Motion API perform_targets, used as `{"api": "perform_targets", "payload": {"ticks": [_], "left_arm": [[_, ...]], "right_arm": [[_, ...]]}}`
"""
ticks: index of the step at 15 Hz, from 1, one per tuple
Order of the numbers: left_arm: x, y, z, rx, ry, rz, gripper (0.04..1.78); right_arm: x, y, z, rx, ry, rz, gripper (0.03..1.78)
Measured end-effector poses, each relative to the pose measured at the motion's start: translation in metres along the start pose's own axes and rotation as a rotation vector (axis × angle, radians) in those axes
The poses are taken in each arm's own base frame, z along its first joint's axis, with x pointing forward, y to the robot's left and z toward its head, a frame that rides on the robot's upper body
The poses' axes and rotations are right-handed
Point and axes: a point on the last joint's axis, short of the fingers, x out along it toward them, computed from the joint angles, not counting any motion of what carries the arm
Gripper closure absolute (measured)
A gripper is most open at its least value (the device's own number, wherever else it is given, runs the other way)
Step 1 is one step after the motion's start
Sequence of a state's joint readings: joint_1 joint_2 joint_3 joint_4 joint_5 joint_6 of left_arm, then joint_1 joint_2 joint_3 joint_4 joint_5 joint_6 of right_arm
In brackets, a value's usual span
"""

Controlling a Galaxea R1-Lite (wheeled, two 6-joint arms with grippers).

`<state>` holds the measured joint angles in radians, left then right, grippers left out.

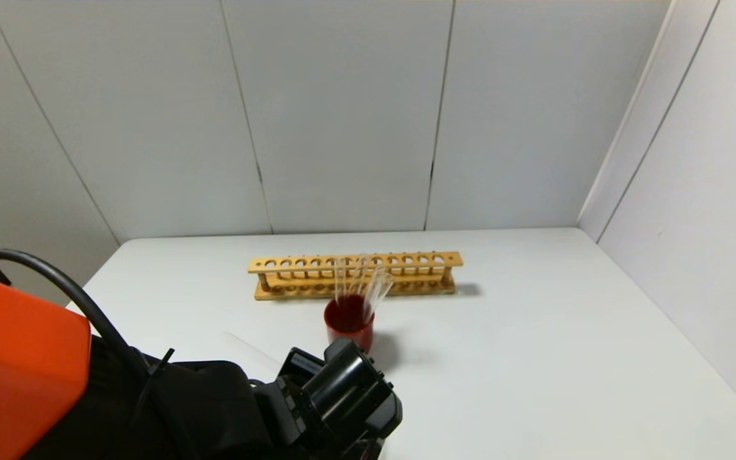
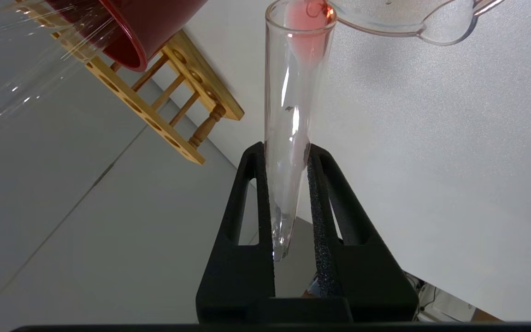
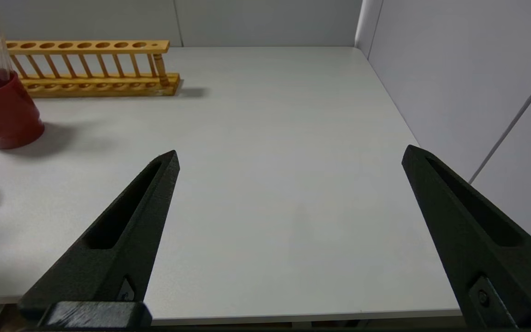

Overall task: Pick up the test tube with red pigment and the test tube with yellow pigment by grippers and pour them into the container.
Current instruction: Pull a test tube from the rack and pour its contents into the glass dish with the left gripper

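At the container's [image 2: 385,23] lip, left hand [image 2: 288,152] grips the tipped red-pigment tube [image 2: 293,115].

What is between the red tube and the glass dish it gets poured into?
Nothing visible. The left gripper is shut on the test tube with red pigment, tipped so the red liquid sits at its mouth, right at the rim of the container. The red cup stands off to one side.
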<state>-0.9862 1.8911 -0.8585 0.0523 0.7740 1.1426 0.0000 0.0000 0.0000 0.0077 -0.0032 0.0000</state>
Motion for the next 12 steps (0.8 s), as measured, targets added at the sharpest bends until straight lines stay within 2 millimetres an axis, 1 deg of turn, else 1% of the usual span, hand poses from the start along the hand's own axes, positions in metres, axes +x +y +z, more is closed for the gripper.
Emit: {"api": "perform_targets", "payload": {"ticks": [12], "left_arm": [[-0.0017,-0.0004,0.0058,0.042,0.056,0.03,1.52]], "right_arm": [[0.0,0.0,0.0,0.0,0.0,0.0,0.11]]}}
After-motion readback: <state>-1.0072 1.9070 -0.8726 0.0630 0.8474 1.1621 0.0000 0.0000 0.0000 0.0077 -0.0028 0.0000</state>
